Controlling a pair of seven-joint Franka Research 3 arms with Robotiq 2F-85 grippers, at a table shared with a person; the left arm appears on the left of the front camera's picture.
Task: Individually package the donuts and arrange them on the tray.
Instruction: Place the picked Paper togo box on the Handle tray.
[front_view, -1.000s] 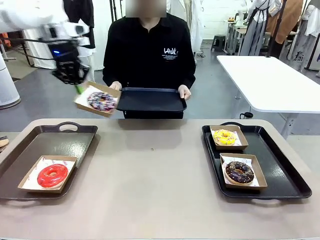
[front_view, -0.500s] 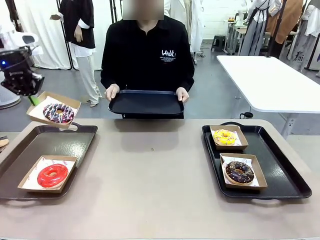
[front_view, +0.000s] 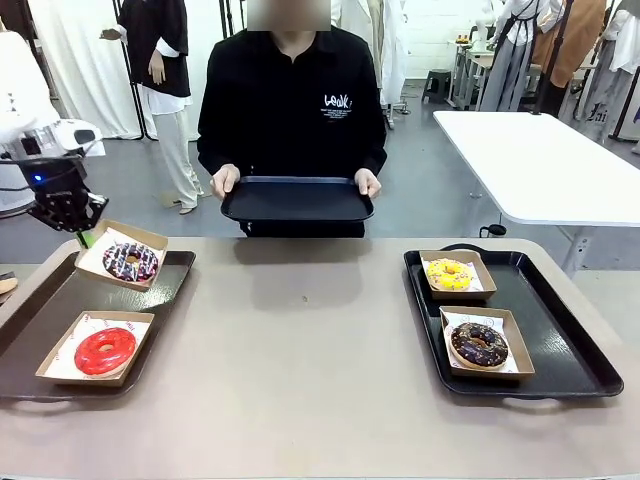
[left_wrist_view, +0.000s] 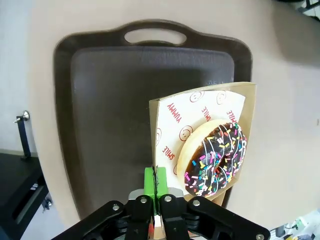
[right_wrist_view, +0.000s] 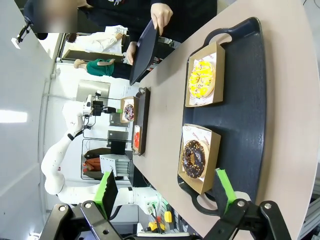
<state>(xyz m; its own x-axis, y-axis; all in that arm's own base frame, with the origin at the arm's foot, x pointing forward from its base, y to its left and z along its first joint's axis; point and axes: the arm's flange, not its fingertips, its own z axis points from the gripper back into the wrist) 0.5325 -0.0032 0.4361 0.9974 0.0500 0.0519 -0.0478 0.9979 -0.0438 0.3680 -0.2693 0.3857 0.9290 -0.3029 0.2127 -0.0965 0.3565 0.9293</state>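
Observation:
My left gripper (front_view: 82, 237) is shut on the left edge of a paper-lined cardboard box (front_view: 108, 243). That box carries a dark sprinkled donut (front_view: 130, 262) tilted just over the far end of the left brown tray (front_view: 45, 305). In the left wrist view the gripper (left_wrist_view: 155, 181) pinches the box rim (left_wrist_view: 153, 130) beside this donut (left_wrist_view: 216, 157). A red donut (front_view: 104, 351) lies boxed on that tray's near part. On the right tray (front_view: 560, 330) sit a boxed yellow donut (front_view: 450, 274) and a boxed chocolate donut (front_view: 479, 344). My right gripper (right_wrist_view: 165, 189) is open, clear of that tray (right_wrist_view: 245, 100).
A person at the far side holds a black tray (front_view: 297, 198) in both hands above the table's far edge. The tabletop (front_view: 300, 350) between the two trays is bare. A white table (front_view: 540, 160) stands behind at the right.
My left arm carried the boxed dark donut from beside the person's tray leftward and down to the far end of the left tray. The person's tray barely shifted.

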